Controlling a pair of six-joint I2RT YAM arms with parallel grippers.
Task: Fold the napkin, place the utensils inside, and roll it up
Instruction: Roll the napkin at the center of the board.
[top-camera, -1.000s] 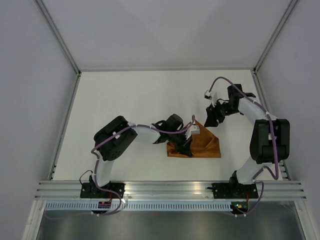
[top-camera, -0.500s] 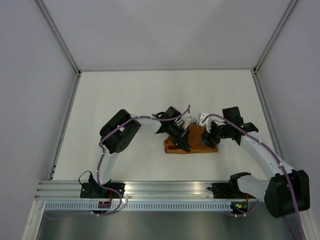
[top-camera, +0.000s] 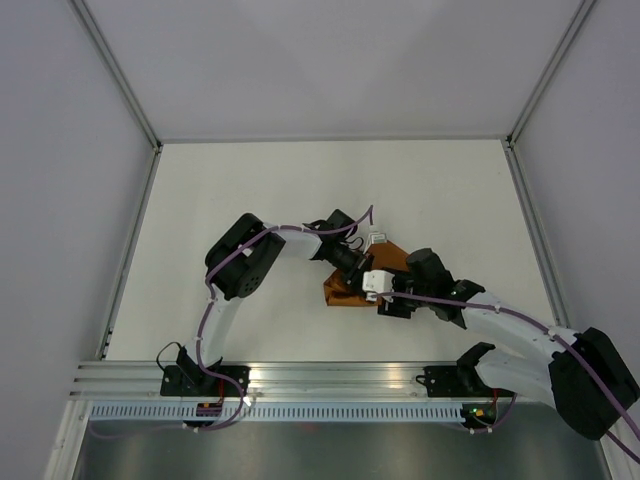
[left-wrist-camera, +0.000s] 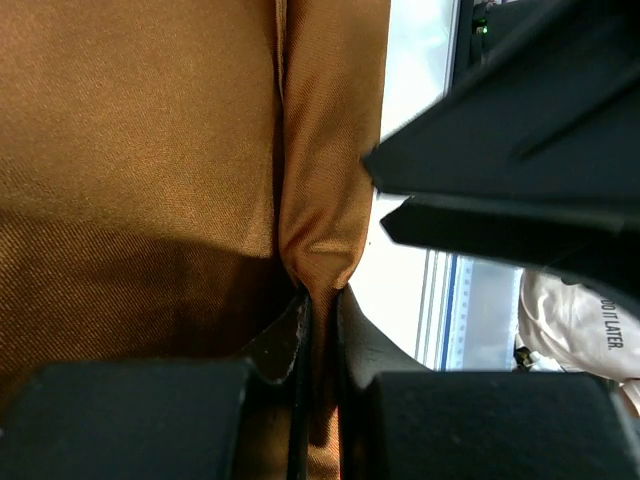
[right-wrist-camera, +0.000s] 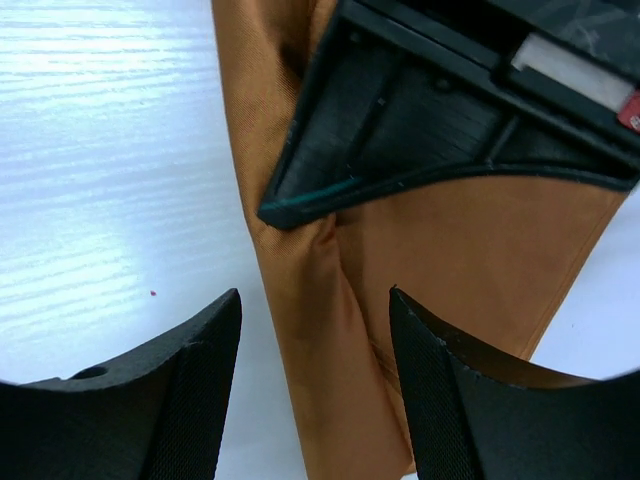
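Note:
The orange-brown napkin (top-camera: 335, 293) lies folded and bunched small at the table's middle, mostly under both grippers. My left gripper (top-camera: 360, 275) is shut on a raised fold of the napkin (left-wrist-camera: 318, 250), with cloth pinched between its fingers. My right gripper (top-camera: 384, 302) is open just in front of it. In the right wrist view its gripper (right-wrist-camera: 314, 295) straddles the napkin's narrow rolled edge (right-wrist-camera: 320, 370) without touching it. The left gripper's black finger (right-wrist-camera: 420, 130) presses the cloth just beyond. The utensils are hidden.
The white table (top-camera: 250, 200) is bounded by grey walls and a metal rail (top-camera: 340, 375) at the near edge. The two arms cross closely over the napkin, their fingers nearly touching.
My right arm has swung from the far right down to the napkin's near side, beside the left gripper. The left gripper has drawn the napkin slightly left, and the cloth looks smaller.

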